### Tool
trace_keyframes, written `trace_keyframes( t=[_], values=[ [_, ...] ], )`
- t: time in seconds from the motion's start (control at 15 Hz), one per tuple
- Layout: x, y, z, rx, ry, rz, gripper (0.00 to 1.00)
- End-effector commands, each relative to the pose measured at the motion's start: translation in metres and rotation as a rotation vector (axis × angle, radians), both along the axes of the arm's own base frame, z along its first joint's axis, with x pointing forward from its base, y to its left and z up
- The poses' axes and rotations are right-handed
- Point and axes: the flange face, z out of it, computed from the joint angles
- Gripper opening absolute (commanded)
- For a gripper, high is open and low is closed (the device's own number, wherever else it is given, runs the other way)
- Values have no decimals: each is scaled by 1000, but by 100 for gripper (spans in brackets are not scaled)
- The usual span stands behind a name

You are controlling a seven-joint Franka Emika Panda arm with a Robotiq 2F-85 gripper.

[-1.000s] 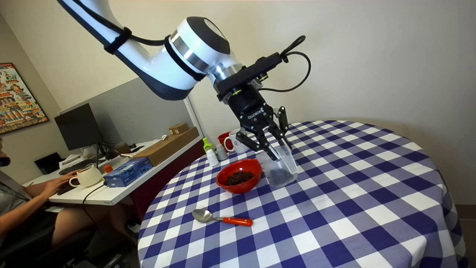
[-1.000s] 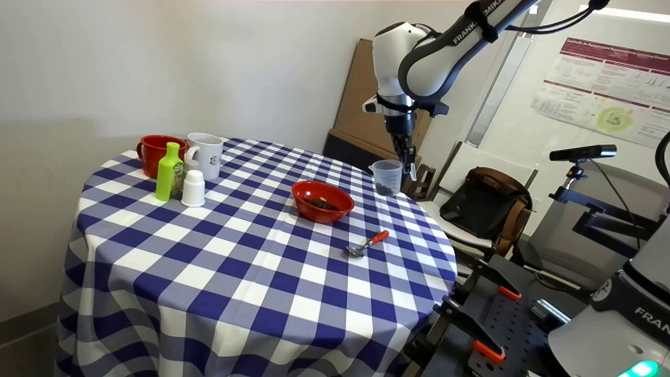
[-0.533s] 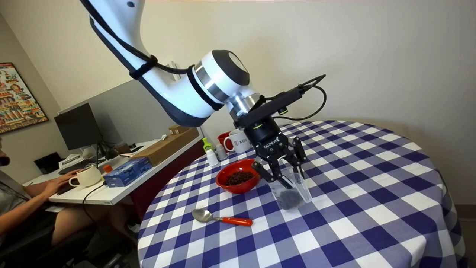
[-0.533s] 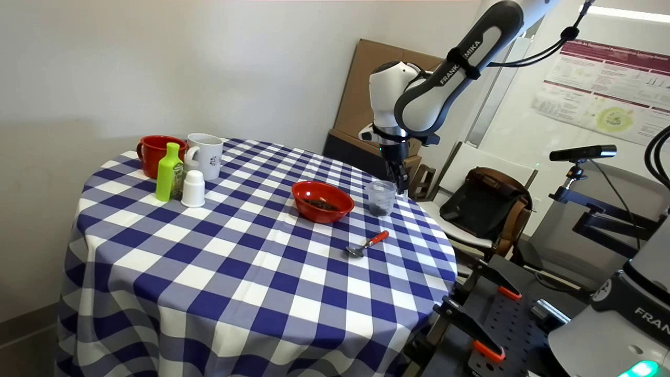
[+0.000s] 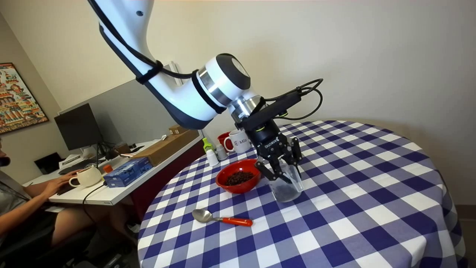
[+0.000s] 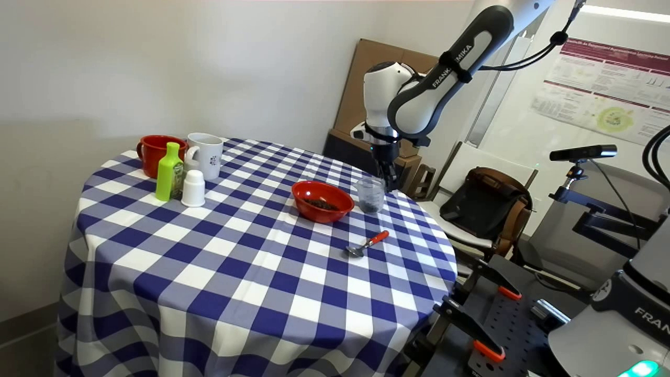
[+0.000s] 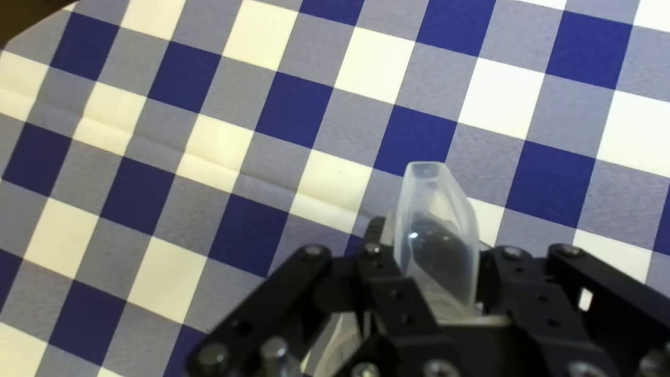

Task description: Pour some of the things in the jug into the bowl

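Note:
The clear jug (image 5: 285, 192) stands about upright right beside the red bowl (image 5: 243, 188), with dark bits low inside it. My gripper (image 5: 289, 178) is shut on the jug's handle, which rises between the fingers in the wrist view, where the gripper (image 7: 432, 243) hides most of the jug's body. From an exterior view the jug (image 6: 370, 195) is close to the bowl's rim, at table height; whether its base touches the cloth I cannot tell. Dark brown bits lie in the bottom of the bowl (image 6: 325, 214).
A spoon (image 5: 232, 221) with a red handle lies in front of the bowl. Farther off stand a white mug (image 6: 209, 159), a red mug (image 6: 157, 157), a green bottle (image 6: 168, 175) and a white shaker (image 6: 193, 191). A person (image 5: 22, 212) sits at a desk nearby.
The arm has lowered the jug from above the cloth to table height, then shifted it slightly toward the bowl. Bowl and spoon have stayed put.

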Motion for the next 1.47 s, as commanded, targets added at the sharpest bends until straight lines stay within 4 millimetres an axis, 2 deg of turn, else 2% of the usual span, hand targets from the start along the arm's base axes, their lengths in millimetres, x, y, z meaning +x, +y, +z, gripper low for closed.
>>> trace_keyframes(
  t=[0.0, 0.4, 0.53, 1.2, 1.4],
  values=[
    [3, -1, 6, 0, -35, 4, 46],
    [-7, -7, 7, -20, -54, -26, 90],
    [-12, -10, 9, -26, -57, -42, 99],
    [-46, -19, 38, -48, -149, -264, 100],
    [-53, -28, 39, -58, -181, -344, 100]
  ],
)
